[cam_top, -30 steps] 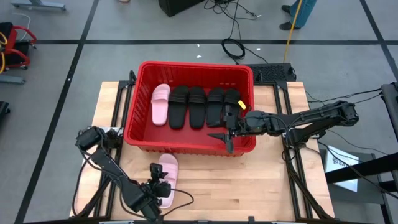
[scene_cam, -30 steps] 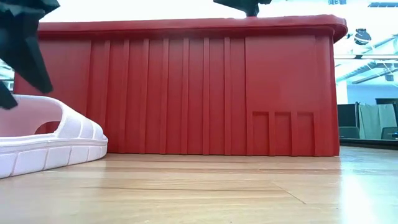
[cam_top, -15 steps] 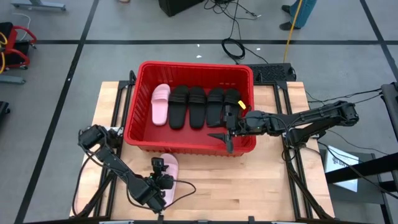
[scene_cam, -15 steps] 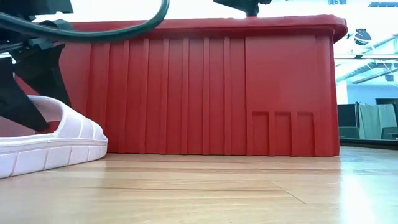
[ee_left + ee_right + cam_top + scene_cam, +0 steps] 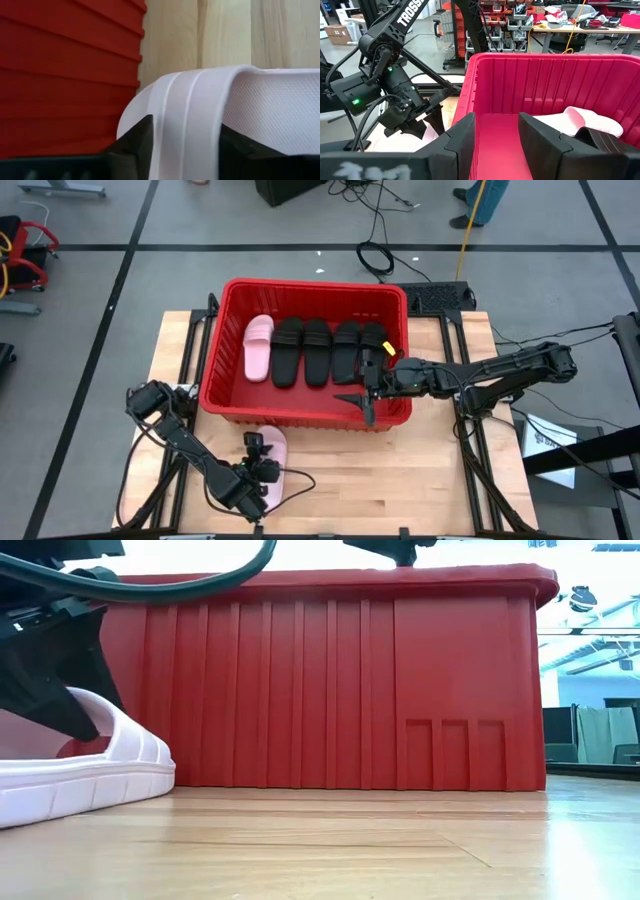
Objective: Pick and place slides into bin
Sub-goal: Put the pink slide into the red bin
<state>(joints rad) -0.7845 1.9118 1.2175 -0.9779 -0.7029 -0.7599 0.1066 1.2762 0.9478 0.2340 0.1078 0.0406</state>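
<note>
Left gripper point(image 5: 256, 472) straddling pink slide's point(image 5: 272, 460) strap, fingers point(image 5: 135, 145) either side, not visibly clamped; slide on table beside bin point(image 5: 215, 395), long axis toward it | right gripper point(image 5: 365, 395) spread, over bin

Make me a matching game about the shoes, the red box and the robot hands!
Things:
1. Pink slide in the left gripper's reach
2. Black slides
3. Right gripper
4. Bin

Places or states:
A. Over the bin's near right corner, open
B. On the table, just outside the bin's near wall, strap between the fingers
C. Side by side inside the bin
D. Red, at the table's far middle

Pairs: 1-B, 2-C, 3-A, 4-D
</note>
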